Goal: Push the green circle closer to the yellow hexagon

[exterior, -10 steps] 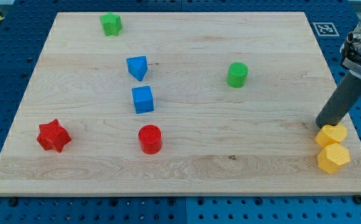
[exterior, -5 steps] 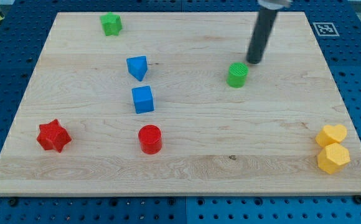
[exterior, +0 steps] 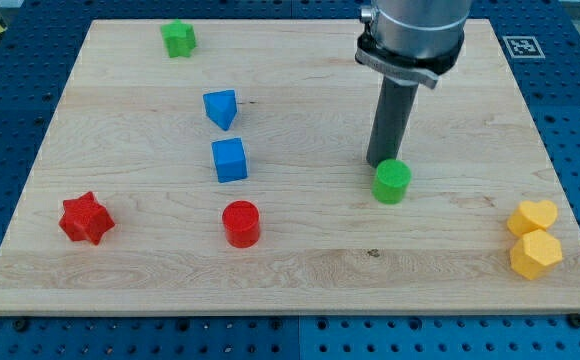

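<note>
green circle [exterior: 392,181] touching my tip [exterior: 377,163], upper-left.

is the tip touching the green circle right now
Touching: the camera view shows my tip pressed against the upper-left edge of the green circle, no board visible between them.

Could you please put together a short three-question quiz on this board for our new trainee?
1. True or false: my tip sits at the upper-left edge of the green circle.
2. Which block lies directly above the yellow hexagon in the view? A) red star B) yellow heart C) blue cube
3. Fill in: from the green circle, the yellow hexagon lies toward the view's bottom ____.

Key: 1 true; 2 B, the yellow heart; 3 right.
</note>
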